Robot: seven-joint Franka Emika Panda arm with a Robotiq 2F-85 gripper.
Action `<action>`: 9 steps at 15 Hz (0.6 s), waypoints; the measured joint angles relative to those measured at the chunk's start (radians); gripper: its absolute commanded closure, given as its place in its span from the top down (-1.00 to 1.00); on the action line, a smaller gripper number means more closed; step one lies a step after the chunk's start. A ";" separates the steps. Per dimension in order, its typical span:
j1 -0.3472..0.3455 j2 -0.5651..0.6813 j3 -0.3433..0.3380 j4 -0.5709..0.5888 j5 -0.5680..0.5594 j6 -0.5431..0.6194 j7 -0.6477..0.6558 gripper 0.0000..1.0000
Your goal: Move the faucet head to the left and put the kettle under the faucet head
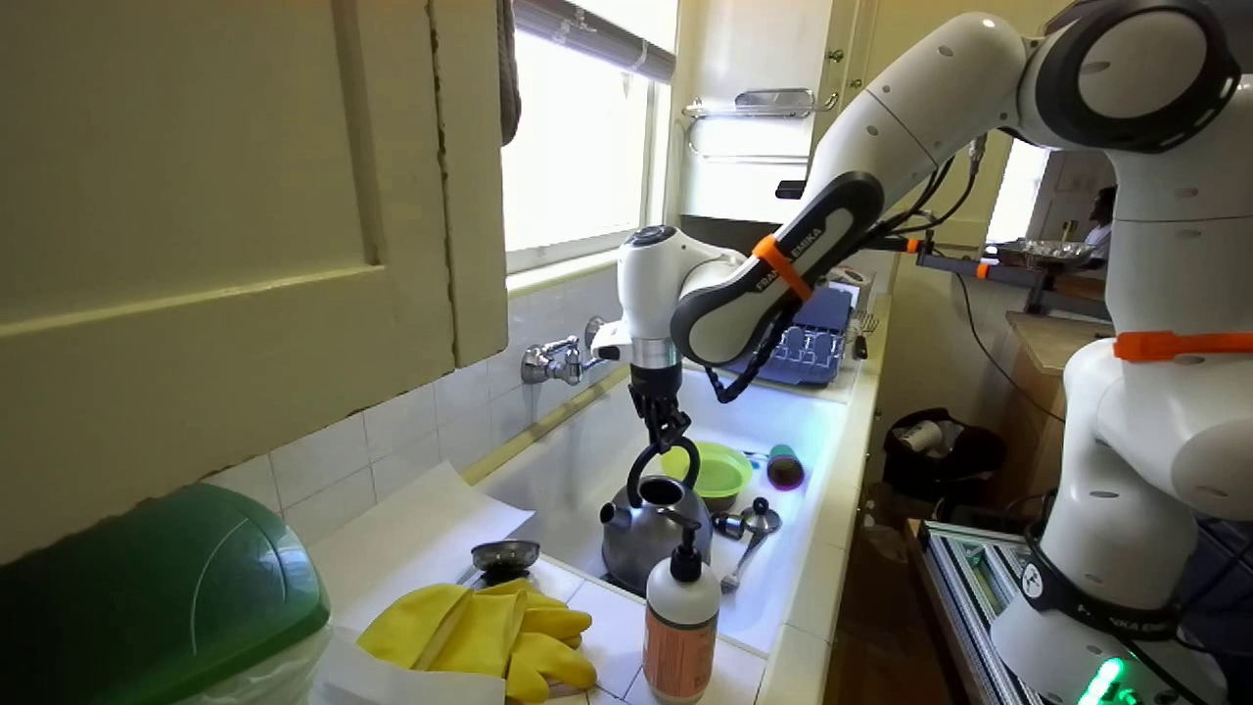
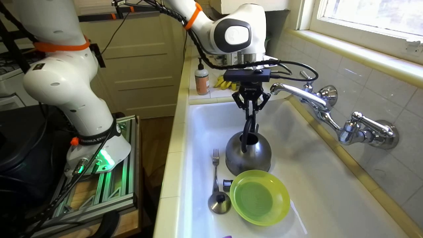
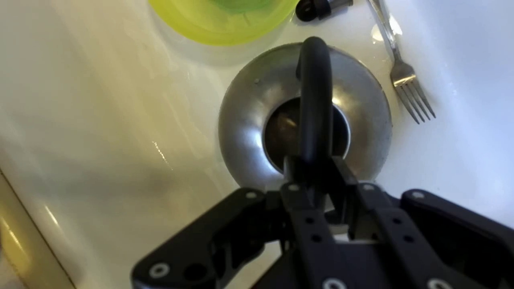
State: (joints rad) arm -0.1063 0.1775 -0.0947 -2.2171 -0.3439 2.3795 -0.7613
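Faucet head (image 2: 299, 94): an exterior view gives me the thin chrome spout plainly, apart from the kettle (image 2: 261, 158) and between 1 and 2 o'clock of it; my wrist view doesn't take it in, and in an exterior view my arm (image 1: 651, 284) hides much of the tap (image 1: 560, 362).
Cup (image 1: 783, 456): green and purple, at 3 o'clock from the lime-green bowl (image 1: 729, 480) in an exterior view; outside my wrist view.
End effector (image 3: 317, 165): clamped on the kettle's black arched handle (image 3: 316, 92), a finger to each side.
Kettle position: upright in the white sink (image 2: 324, 185), at 6 o'clock beneath the end effector; I can't tell whether its base touches the sink floor.
Kettle looks: rounded, dull grey steel with a soft shine and a round open mouth; an exterior view also shows me its short spout (image 1: 610, 513) at 8 o'clock of the mouth.
Kettle inside: dark; I can't make out contents.
Sink contents: with the kettle, the bowl just beside it at 11 o'clock in my wrist view, a fork (image 3: 402, 75) between 2 and 3, and a black-knobbed steel lid (image 2: 216, 208), seen in an exterior view at 7 o'clock.
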 measured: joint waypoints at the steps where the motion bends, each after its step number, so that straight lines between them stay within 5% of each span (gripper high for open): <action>1: -0.002 0.003 -0.001 0.004 0.000 0.000 0.007 -0.89; 9: -0.011 0.024 -0.008 0.032 0.000 0.000 0.057 -0.89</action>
State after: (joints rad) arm -0.1175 0.2014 -0.1023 -2.1849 -0.3439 2.3794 -0.7044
